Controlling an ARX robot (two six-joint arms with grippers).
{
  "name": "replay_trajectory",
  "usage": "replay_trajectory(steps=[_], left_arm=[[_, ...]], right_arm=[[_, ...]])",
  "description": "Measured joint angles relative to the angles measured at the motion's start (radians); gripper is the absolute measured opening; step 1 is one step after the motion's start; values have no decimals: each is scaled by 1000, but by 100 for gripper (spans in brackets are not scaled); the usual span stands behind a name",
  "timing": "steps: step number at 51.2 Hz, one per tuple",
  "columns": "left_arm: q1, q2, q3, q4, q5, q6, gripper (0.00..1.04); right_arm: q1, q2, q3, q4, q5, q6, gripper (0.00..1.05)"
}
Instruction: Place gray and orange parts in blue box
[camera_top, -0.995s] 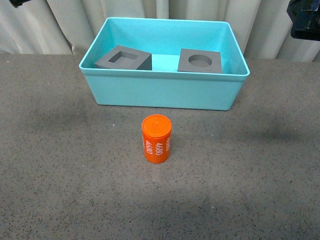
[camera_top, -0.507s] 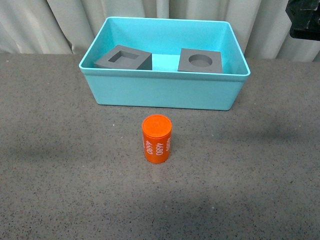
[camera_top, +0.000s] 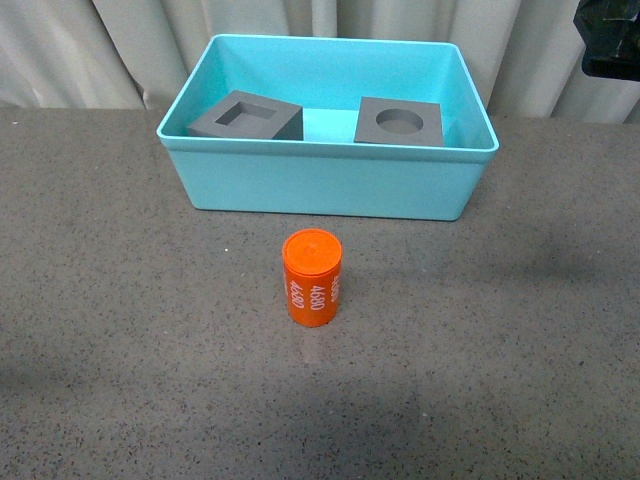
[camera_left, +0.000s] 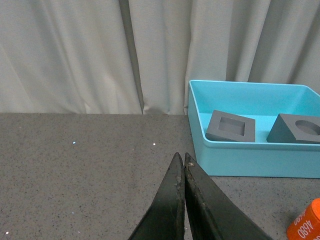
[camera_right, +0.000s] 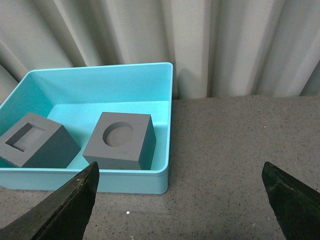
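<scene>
Cylinder (camera_top: 312, 278): upright on desk (camera_top: 120, 300); rigid, likely light, smooth; pinch its sides mid-height.
Left gripper (camera_left: 181, 159): clenched, empty.
Right gripper (camera_right: 180, 170): spread wide, empty.
Cubes (camera_top: 245, 117): in box (camera_top: 328, 148).

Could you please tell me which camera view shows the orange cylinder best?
The front view: the whole orange cylinder stands upright on the table before the blue box, numerals legible. The left wrist view catches only a cropped piece at the frame's edge; the right wrist view does not show it.
</scene>
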Motion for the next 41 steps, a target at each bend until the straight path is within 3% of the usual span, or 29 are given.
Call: replay_trajectory(steps=[41], left_arm=[[0, -481, -6, -443, 0, 0, 4]], right_arm=[[0, 0, 0, 0, 0, 0, 95]])
